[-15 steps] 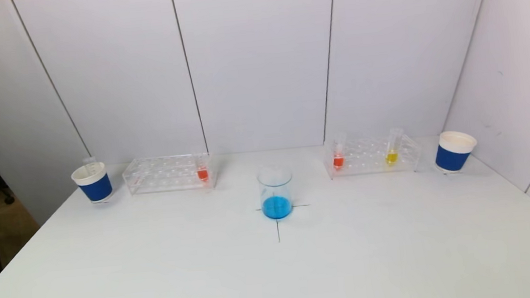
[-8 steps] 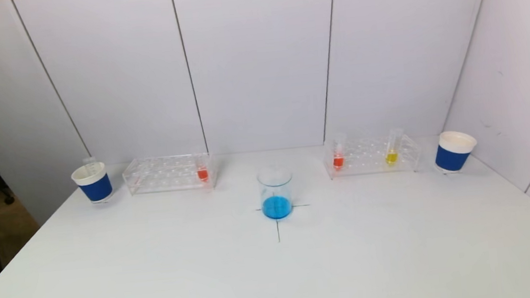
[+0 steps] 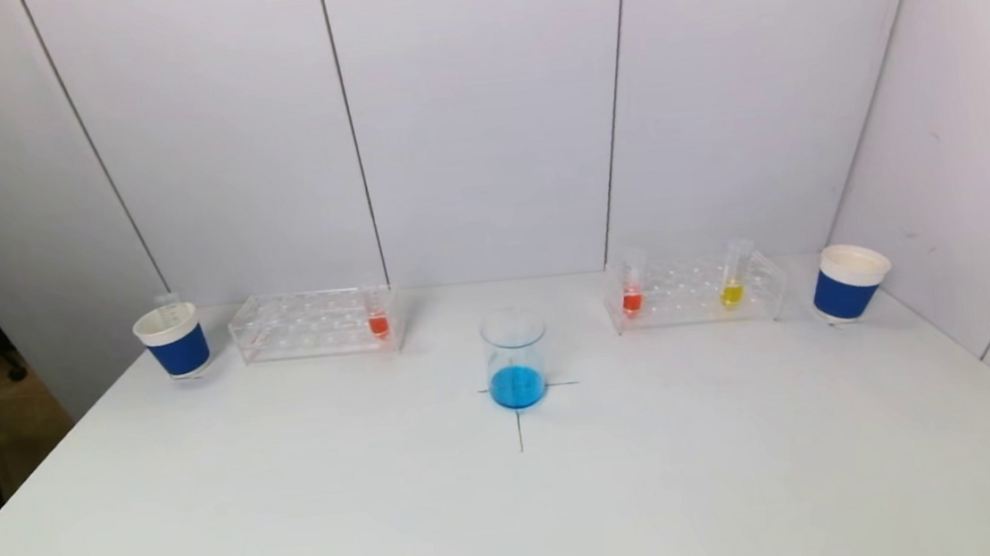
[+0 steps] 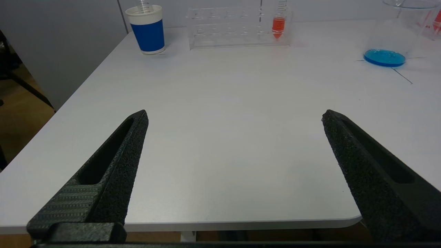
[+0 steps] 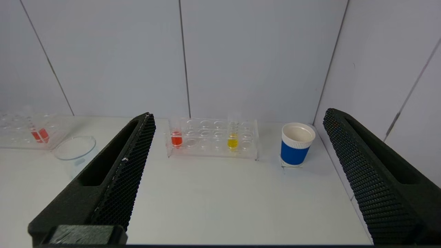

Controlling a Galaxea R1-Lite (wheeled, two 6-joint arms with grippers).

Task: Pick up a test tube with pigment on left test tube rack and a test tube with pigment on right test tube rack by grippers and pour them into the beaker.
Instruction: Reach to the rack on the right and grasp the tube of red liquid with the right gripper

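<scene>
left gripper (image 4: 234, 115) wide open, empty, over near table (image 4: 220, 144) edge; right gripper (image 5: 239, 115) wide open, empty, facing right rack (image 5: 212, 144).

Left gripper (image 4: 234, 117) sits over the near edge of the worktop (image 3: 300, 510), jaws spread wide, nothing between them. Ahead of it, far side: left rack (image 4: 237, 27) with one filled tube (image 4: 278, 26) at its end nearer the beaker (image 4: 387, 44); left cup (image 4: 148, 29) just beyond the rack's other end. Beaker ahead and off toward the right arm's side.

Right gripper (image 5: 237, 117) also spread wide, empty. Ahead of it: right rack (image 5: 212, 143) holding two tubes (image 5: 176, 136), well apart. Right cup (image 5: 296, 144) beside the rack, on the side away from the beaker.
</scene>
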